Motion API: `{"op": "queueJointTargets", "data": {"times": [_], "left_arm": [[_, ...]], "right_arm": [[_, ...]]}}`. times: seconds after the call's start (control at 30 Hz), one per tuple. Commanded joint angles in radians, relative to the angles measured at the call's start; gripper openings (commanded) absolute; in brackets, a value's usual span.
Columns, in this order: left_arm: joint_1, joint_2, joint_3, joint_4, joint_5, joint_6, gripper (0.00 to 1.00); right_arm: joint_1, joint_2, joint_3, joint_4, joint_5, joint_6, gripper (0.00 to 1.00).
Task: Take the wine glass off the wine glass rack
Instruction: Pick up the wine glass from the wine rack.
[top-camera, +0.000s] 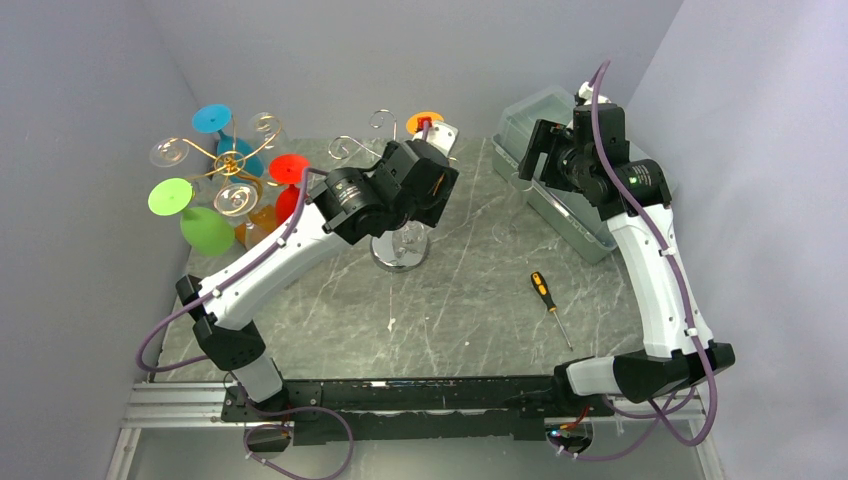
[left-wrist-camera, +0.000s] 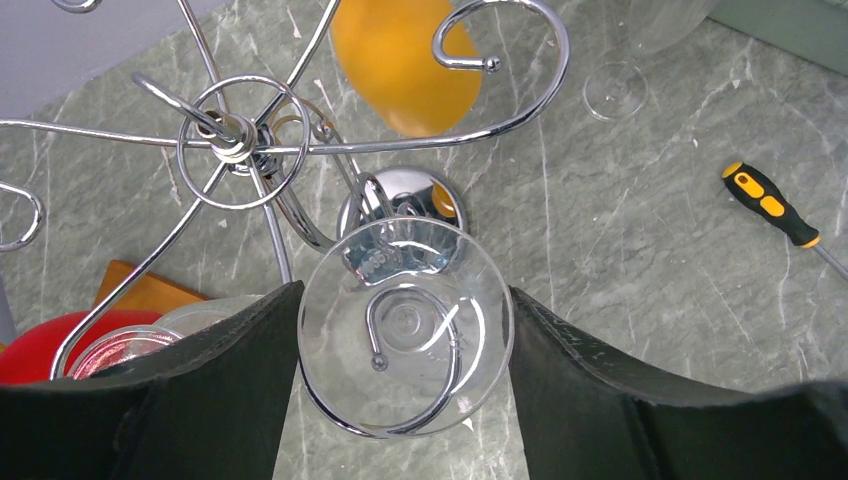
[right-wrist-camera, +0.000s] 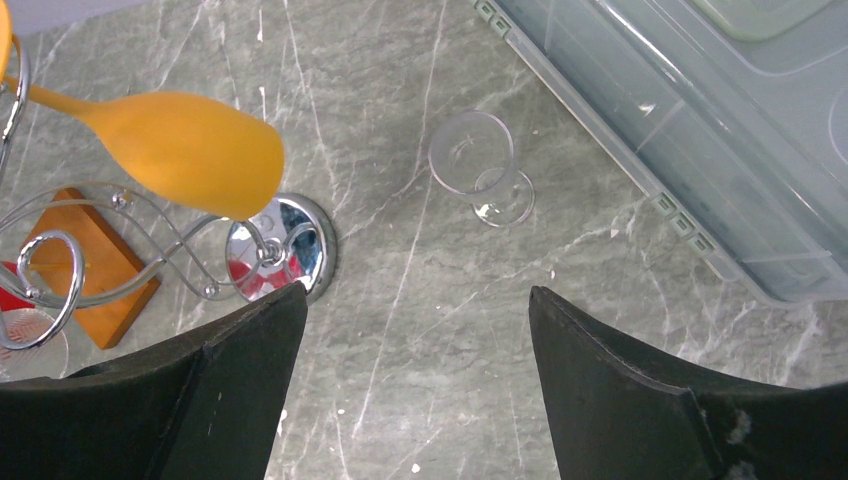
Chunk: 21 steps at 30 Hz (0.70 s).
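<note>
A clear wine glass (left-wrist-camera: 405, 330) hangs upside down from a curled hook of the chrome wine glass rack (left-wrist-camera: 240, 140), its round foot facing the left wrist camera. My left gripper (left-wrist-camera: 406, 288) reaches in over the rack's base (top-camera: 400, 252), and both black fingers close on the glass's foot from either side. An orange wine glass (left-wrist-camera: 405, 65) hangs on a neighbouring hook. My right gripper (right-wrist-camera: 418, 290) hovers open above bare table near the bin, with nothing between its fingers.
Another clear glass (right-wrist-camera: 480, 170) stands upright on the table beside a clear plastic bin (right-wrist-camera: 700, 130). A gold rack (top-camera: 232, 160) with several coloured glasses stands at the far left. A yellow-handled screwdriver (top-camera: 545, 292) lies right of centre. An orange wooden block (right-wrist-camera: 95, 265) lies by the chrome base.
</note>
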Motion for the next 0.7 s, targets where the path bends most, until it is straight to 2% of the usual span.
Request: {"op": "queueJointTargets", "data": {"times": [0.0,0.23,0.43,0.67], "left_arm": [[0.003,0.001,0.044,0.012,0.007,-0.017,0.68],[0.002,-0.007,0.067,0.009,0.016,-0.01,0.51],[0.003,-0.041,0.051,0.036,0.049,0.015,0.45],[0.003,-0.062,0.055,0.024,0.043,0.017,0.42]], "right_arm": [[0.003,-0.028,0.0,0.043,0.011,-0.001,0.84],[0.003,-0.026,-0.002,0.046,0.011,0.002,0.84],[0.003,-0.03,-0.008,0.052,0.014,0.004,0.83],[0.002,-0.028,-0.014,0.058,0.009,0.007,0.84]]}}
